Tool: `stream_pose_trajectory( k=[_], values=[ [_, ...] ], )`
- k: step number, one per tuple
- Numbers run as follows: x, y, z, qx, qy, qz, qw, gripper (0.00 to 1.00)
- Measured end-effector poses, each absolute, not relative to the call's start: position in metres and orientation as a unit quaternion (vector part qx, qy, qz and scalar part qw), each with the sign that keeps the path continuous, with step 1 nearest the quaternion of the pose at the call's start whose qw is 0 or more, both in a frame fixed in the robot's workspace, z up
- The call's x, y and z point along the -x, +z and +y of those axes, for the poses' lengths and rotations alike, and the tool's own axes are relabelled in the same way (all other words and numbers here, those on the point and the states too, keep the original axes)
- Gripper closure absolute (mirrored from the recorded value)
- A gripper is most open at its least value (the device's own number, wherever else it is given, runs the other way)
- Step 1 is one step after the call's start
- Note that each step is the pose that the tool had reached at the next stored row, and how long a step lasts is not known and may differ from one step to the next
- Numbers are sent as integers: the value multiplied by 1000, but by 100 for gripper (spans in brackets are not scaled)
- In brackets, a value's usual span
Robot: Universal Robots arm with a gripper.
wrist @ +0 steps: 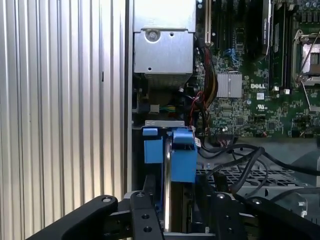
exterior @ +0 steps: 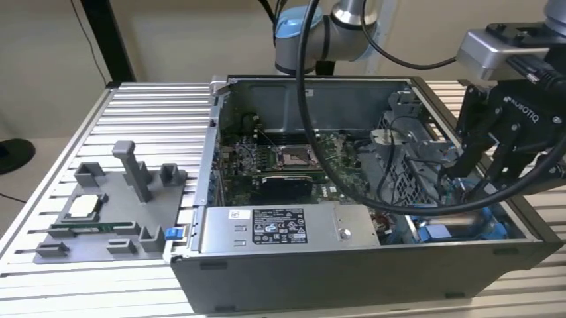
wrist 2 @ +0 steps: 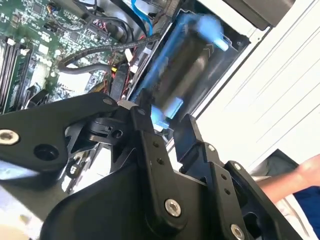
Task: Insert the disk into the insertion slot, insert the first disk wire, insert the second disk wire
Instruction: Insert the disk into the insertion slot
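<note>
The arm reaches over the open computer case (exterior: 354,278) from behind. Its wrist is above the case corner on the exterior view's right, and the gripper (exterior: 476,185) points down into the case. In the first wrist view, the gripper is closed against both faces of the disk (wrist: 180,160), which stands on edge. The disk's blue carrier end is at the grey lip of the insertion slot (wrist: 162,123), next to the case's side wall. The case also holds a power-supply box (exterior: 283,228), a motherboard (exterior: 283,159) and loose black cables (wrist: 240,155). A grey fixture tray (exterior: 97,218) sits on the ribbed table (exterior: 150,112), right beside the case.
</note>
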State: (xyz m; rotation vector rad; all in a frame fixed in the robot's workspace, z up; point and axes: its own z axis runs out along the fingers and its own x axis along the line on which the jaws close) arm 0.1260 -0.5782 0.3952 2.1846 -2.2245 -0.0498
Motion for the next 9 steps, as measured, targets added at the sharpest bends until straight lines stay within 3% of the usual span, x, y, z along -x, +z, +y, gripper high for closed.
stream_pose_trajectory(
  k=[9],
  values=[
    [-123, 409, -566, -701, -12, -713, 8, 0]
  ],
)
